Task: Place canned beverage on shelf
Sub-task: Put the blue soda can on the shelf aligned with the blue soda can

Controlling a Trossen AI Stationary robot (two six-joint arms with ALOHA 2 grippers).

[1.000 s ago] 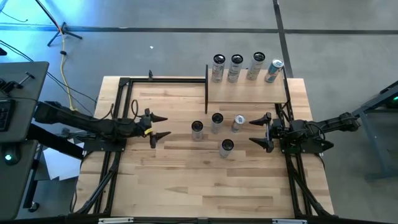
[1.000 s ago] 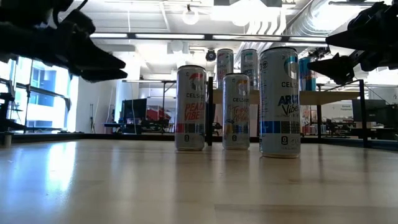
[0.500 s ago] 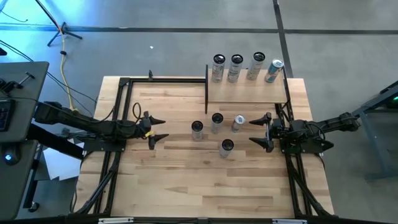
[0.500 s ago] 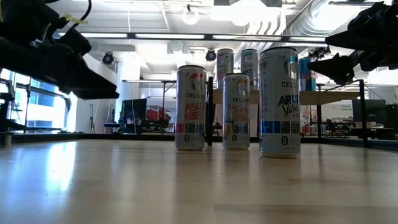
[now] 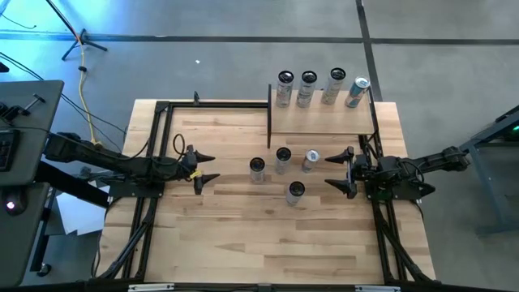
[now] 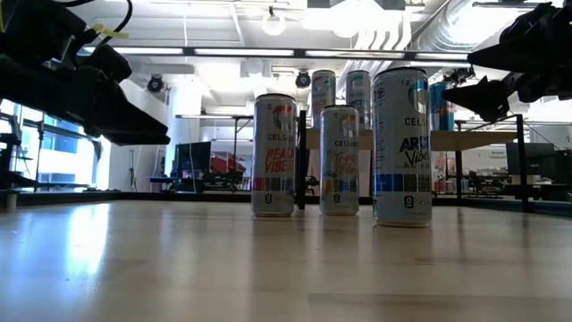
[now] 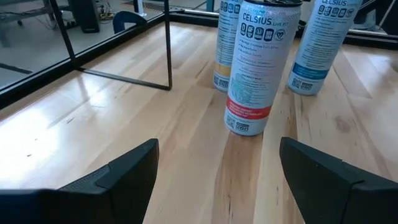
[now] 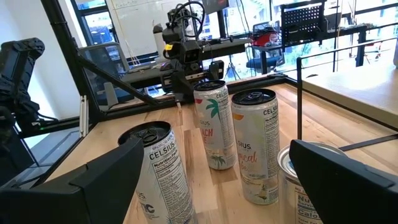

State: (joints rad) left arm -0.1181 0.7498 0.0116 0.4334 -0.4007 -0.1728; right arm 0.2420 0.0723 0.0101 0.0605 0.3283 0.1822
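On table centre: four cans standing, four more on shelf. Left gripper and right gripper flank cans, fingers open, empty.

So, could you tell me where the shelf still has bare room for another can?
The shelf is bare along its front, toward the four table cans. Its back edge is crowded: four cans in a row.
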